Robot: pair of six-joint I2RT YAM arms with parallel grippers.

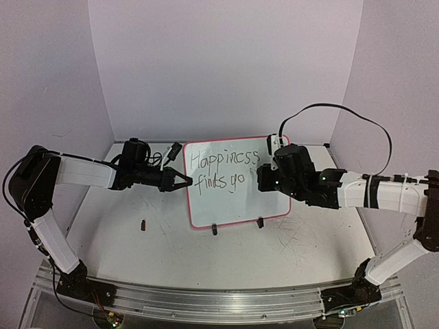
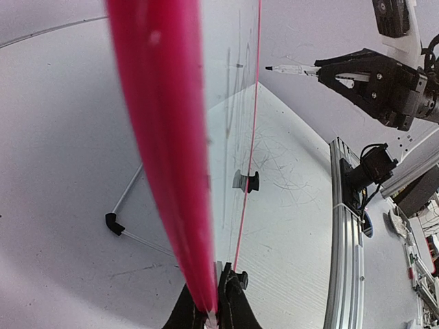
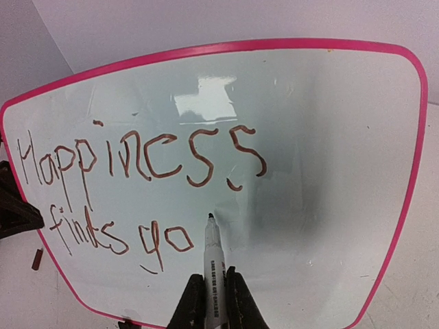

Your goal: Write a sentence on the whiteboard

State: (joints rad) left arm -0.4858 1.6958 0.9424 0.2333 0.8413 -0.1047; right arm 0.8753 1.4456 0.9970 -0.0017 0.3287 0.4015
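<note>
Nearest, a silver aluminium rail [image 1: 219,298] carries both arm bases [image 1: 75,281]. The left gripper [image 1: 186,182] pinches the left edge of the glossy white, pink-framed whiteboard [image 1: 236,205], upright mid-table, long side running left-right. The sentence [image 1: 223,171], dark handwriting, reads "Happiness finds yo". The right gripper [image 3: 214,277] clamps a white marker [image 3: 212,247] pointing at the board.

Three plain pale walls [image 1: 226,62] enclosed the bay. The white tabletop [image 1: 171,253] was scuffed. An aluminium rail [image 1: 219,299] ran along its near edge.

I'm viewing the whiteboard [image 1: 233,202] standing on the table [image 1: 137,250] between left gripper [image 1: 184,181] and right gripper [image 1: 264,179], the marker [image 3: 214,264] pointing just right of the sentence's [image 3: 159,164] lower line.
</note>
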